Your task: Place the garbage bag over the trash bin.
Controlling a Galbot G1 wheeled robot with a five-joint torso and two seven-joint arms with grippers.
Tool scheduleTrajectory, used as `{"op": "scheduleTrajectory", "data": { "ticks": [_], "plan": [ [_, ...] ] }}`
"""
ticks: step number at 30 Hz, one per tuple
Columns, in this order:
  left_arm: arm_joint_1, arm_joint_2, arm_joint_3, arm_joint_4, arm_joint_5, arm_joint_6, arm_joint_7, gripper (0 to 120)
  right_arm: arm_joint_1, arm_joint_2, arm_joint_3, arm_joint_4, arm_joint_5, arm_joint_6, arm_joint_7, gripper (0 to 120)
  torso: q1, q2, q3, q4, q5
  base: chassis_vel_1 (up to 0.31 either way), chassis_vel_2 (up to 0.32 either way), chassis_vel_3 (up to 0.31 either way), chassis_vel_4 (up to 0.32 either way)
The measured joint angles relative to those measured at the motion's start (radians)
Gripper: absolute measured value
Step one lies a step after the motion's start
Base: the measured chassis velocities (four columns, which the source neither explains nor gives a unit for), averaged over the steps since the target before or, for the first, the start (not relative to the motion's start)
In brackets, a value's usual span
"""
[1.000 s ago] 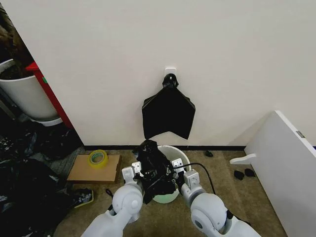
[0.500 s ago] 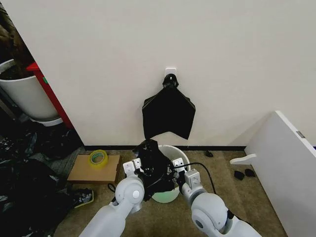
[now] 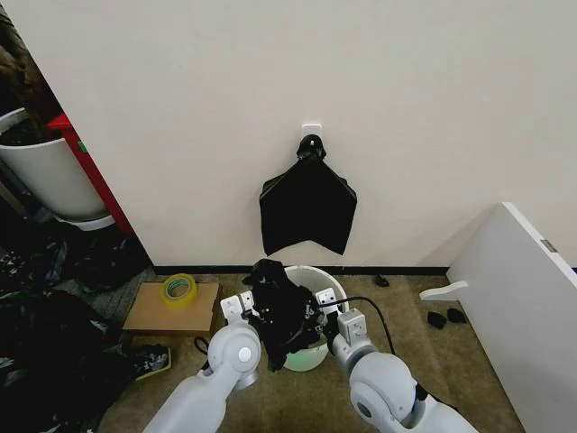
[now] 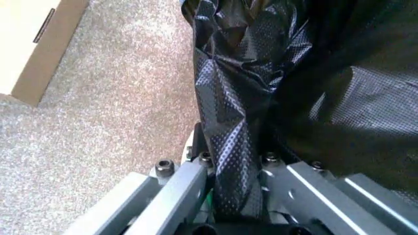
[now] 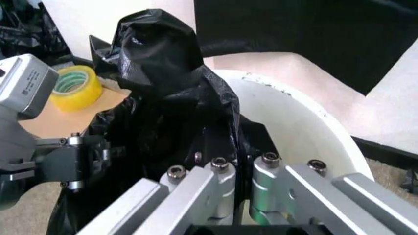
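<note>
Garbage bag (image 3: 281,311) over the trash bin (image 3: 317,281) front-left rim, tape roll (image 3: 178,289) on cardboard (image 3: 171,309) farther left.

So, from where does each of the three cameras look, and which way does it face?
Head view: from the robot's head, forward and down at the wall and floor; both arms show, meeting at the garbage bag over the trash bin.
Left wrist view: on the left arm, along the left claw, shut on the bag film; carpet beside.
Right wrist view: on the right arm, along the right claw, gripping the bag at the bin's rim; the left claw shows farther off.
All three views share the bag.
</note>
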Motion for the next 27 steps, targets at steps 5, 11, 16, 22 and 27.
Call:
{"op": "scheduleTrajectory", "data": {
  "ticks": [5, 11, 16, 22, 27],
  "plan": [
    [0.010, 0.005, -0.039, -0.018, 0.006, -0.062, 0.030, 1, -0.004, 0.002, 0.016, 0.012, 0.012, 0.001, 0.019, 0, 0.000, 0.000, 0.000, -0.0001, 0.0000, 0.000, 0.000, 0.000, 0.000],
    [0.024, 0.028, -0.083, -0.050, 0.005, -0.121, 0.054, 1, -0.026, -0.011, 0.055, 0.042, 0.041, 0.001, 0.053, 0, 0.000, 0.000, 0.000, 0.0000, 0.0000, 0.000, 0.000, 0.000, 0.000],
    [0.041, 0.042, -0.102, -0.075, 0.004, -0.135, 0.060, 1, -0.055, -0.024, 0.111, 0.076, 0.079, -0.004, 0.081, 0, 0.000, 0.000, 0.000, 0.0001, 0.0001, 0.000, 0.000, 0.000, 0.000],
    [0.064, 0.053, -0.106, -0.099, 0.002, -0.135, 0.063, 1, -0.083, -0.041, 0.170, 0.082, 0.099, -0.005, 0.085, 0, 0.000, 0.000, 0.000, 0.0000, 0.0001, 0.000, 0.000, 0.000, 0.000],
    [0.084, 0.062, -0.108, -0.121, 0.003, -0.129, 0.065, 1, -0.098, -0.042, 0.183, 0.081, 0.098, 0.002, 0.080, 0, 0.000, 0.000, 0.000, 0.0000, 0.0001, 0.000, 0.000, 0.000, 0.000]
  ]
}}
